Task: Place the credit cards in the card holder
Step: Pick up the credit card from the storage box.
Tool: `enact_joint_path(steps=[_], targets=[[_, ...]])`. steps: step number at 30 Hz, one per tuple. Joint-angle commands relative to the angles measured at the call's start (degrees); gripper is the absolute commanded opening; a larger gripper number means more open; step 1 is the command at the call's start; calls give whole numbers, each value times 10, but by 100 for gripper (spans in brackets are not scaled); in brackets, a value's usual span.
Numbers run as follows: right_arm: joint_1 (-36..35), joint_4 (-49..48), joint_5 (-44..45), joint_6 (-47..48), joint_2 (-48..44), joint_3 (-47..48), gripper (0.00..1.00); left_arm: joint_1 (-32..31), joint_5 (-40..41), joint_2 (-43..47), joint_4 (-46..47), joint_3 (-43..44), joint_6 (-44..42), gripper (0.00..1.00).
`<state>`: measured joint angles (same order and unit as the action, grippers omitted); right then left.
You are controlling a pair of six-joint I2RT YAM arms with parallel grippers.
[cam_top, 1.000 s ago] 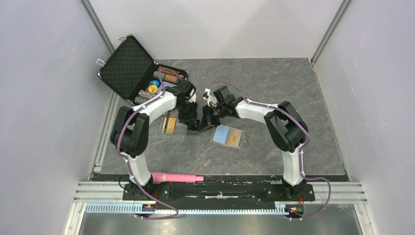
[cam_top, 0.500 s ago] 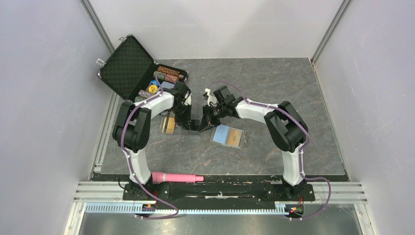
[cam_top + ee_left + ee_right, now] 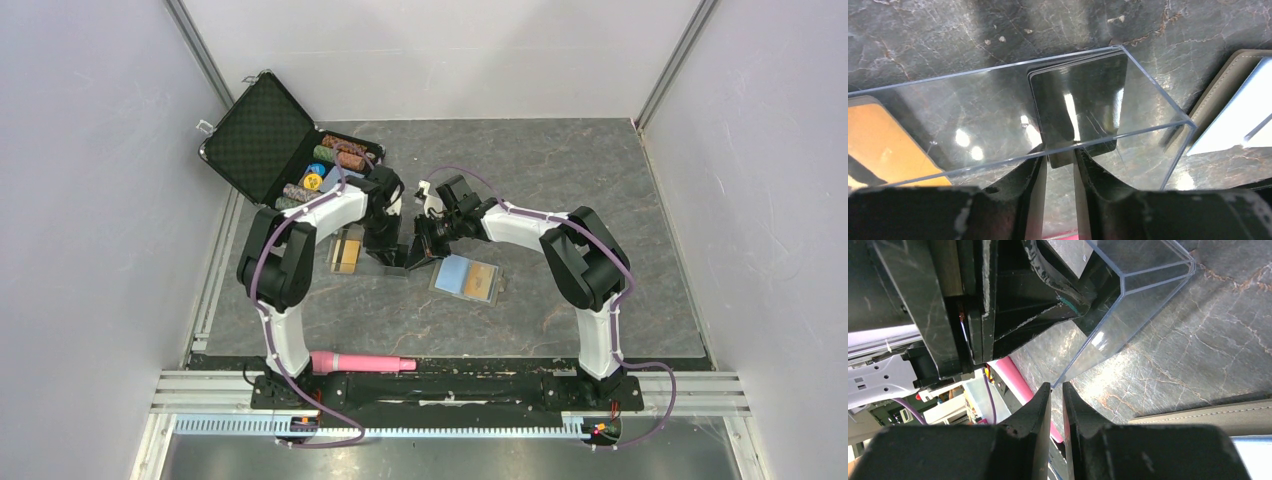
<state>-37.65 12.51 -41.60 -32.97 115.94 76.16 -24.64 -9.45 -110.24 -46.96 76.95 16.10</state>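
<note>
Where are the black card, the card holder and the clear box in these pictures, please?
black card (image 3: 1078, 100): left wrist view, middle of its glossy face.
card holder (image 3: 457, 273): top external view, its light blue inside.
clear box (image 3: 973, 120): left wrist view, its clear side wall.

Top view: high above near edge of desk (image 3: 560, 170), looks down on whole surface. Left wrist view: close, looks steeply down into clear box (image 3: 998, 100). Right wrist view: very close, low, faces one corner of clear box. All three share clear box; both wrist views catch card holder (image 3: 1223, 80) edge.
</note>
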Motion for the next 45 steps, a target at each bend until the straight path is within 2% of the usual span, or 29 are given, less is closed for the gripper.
enact_joint_path(steps=[1, 4, 10, 17, 20, 24, 25, 38, 45], targets=[[-6, -1, 20, 14, -5, -6, 16, -26, 3, -10, -11, 37, -26, 29], [-7, -1, 19, 14, -6, -6, 15, -37, 28, -15, -24, 47, -33, 24], [-6, 1, 18, 17, -6, -7, 15, -60, 60, -31, -45, 63, -48, 25], [-7, 3, 20, 19, -10, -12, 15, -63, 7, -30, -27, 64, -37, 23], [-7, 3, 21, 20, -12, -14, 16, -62, -14, -21, -14, 61, -27, 18], [-7, 3, 21, 19, -13, -15, 15, -56, -38, -3, 7, 49, -10, 3], [-7, 3, 21, 19, -13, -15, 15, -53, -43, 3, 13, 46, -5, 2], [-7, 3, 24, 20, -16, -20, 16, -17, -143, 37, 66, 5, 20, 3], [-7, 3, 25, 21, -17, -17, 16, -14, -171, 41, 71, -2, 10, 18]])
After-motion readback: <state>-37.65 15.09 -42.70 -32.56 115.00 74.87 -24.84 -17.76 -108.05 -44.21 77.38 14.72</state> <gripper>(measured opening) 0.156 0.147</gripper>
